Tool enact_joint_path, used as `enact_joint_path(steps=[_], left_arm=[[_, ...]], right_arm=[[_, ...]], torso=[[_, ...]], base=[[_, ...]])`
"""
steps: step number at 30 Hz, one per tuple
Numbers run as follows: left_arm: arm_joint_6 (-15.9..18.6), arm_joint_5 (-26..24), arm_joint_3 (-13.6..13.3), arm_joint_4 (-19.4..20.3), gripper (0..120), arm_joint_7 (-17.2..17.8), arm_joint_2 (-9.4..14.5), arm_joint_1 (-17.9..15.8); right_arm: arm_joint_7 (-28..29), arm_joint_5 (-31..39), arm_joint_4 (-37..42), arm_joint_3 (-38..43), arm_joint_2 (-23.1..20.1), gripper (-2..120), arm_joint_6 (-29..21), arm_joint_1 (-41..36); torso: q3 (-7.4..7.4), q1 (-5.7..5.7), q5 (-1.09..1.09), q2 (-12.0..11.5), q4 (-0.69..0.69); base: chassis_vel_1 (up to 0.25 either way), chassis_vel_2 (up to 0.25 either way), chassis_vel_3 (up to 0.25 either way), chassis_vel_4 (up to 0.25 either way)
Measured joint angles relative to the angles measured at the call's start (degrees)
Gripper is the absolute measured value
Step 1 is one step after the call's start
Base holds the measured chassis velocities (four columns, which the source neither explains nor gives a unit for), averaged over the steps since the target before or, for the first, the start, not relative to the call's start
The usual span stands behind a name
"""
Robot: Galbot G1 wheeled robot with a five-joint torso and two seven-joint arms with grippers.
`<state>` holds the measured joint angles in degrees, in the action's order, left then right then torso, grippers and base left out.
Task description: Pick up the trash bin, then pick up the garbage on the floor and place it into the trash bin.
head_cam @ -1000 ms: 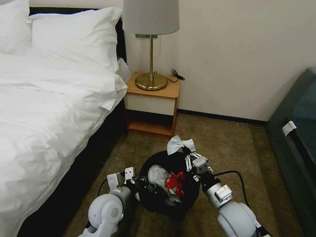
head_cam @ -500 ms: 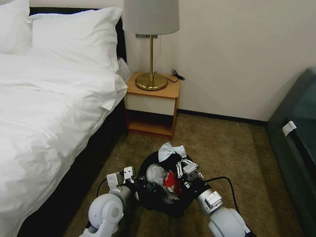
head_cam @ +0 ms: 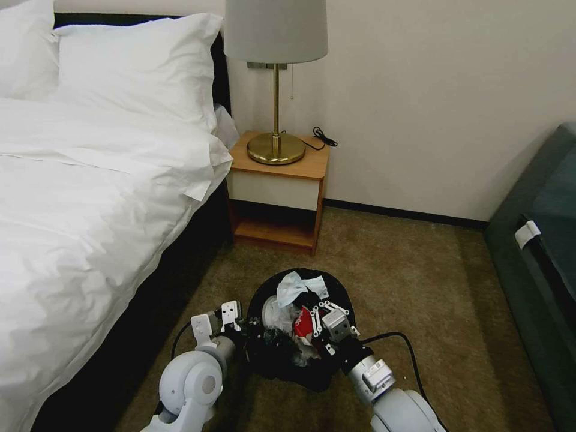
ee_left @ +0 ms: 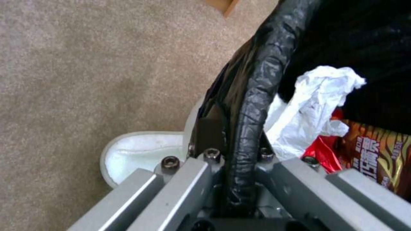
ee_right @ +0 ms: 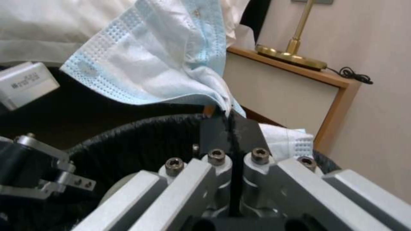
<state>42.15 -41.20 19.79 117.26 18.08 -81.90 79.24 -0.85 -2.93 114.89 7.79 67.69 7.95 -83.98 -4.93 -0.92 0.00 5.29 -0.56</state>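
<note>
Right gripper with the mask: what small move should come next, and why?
Probably open the right gripper to drop the mask: it hangs pinched over the bin mouth, above the litter inside, while the left gripper clamps the rim.

Floor: tan carpet (head_cam: 390, 264) lying underfoot.
Bed (head_cam: 90, 198): white linen showing.
Nightstand (head_cam: 279, 192): bearing brass lamp (head_cam: 275, 78).
Wall (head_cam: 432, 102): standing cream.

A bed with white linen and plump white pillows (head_cam: 120, 66) runs along the left. Beside it stands a small wooden nightstand (head_cam: 277, 198) carrying a brass lamp with a grey shade (head_cam: 275, 30). Tan carpet (head_cam: 420, 270) covers the floor.
</note>
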Motion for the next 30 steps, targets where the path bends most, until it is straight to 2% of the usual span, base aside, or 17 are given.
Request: enact_joint_path(steps=[17,19,21,22,27,28,30], left_arm=[[-0.02,-0.62,0.29,1.77,0,0.59,-0.09,1.10],[-0.02,-0.58,0.28,1.97,0,0.59,-0.11,1.23],[-0.02,-0.36,0.28,2.40,0,0.59,-0.13,1.71],[-0.02,-0.36,0.28,2.40,0,0.59,-0.13,1.71],[-0.02,-0.01,0.37,2.90,0,0.55,-0.06,2.35],[-0.02,-0.01,0.37,2.90,0,0.55,-0.06,2.35],[-0.02,0.02,0.37,3.01,0,0.54,-0.05,2.40]], right_arm=[[0.78,-0.43,-4.74,-0.01,1.81,0,0.69,2.43],[0.89,-0.45,-4.89,-0.02,1.84,3,0.68,2.58],[1.01,-0.48,-5.17,0.02,1.93,13,0.66,2.87],[1.01,-0.48,-5.17,0.02,1.93,13,0.66,2.87],[1.04,-0.49,-5.24,0.10,2.25,36,0.59,3.15],[1.04,-0.49,-5.24,0.10,2.25,36,0.59,3.15],[1.04,-0.52,-5.24,0.13,2.26,45,0.57,3.16]], torso=[[0.00,0.00,0.00,0.00,0.00],[0.00,0.00,0.00,0.00,0.00],[0.00,0.00,0.00,0.00,0.00],[0.00,0.00,0.00,0.00,0.00],[0.00,0.00,0.00,0.00,0.00],[0.00,0.00,0.00,0.00,0.00],[0.00,0.00,0.00,0.00,0.00]], base=[[0.000,0.000,0.000,0.000],[0.000,0.000,0.000,0.000],[0.000,0.000,0.000,0.000],[0.000,0.000,0.000,0.000],[0.000,0.000,0.000,0.000],[0.000,0.000,0.000,0.000],[0.000,0.000,0.000,0.000]])
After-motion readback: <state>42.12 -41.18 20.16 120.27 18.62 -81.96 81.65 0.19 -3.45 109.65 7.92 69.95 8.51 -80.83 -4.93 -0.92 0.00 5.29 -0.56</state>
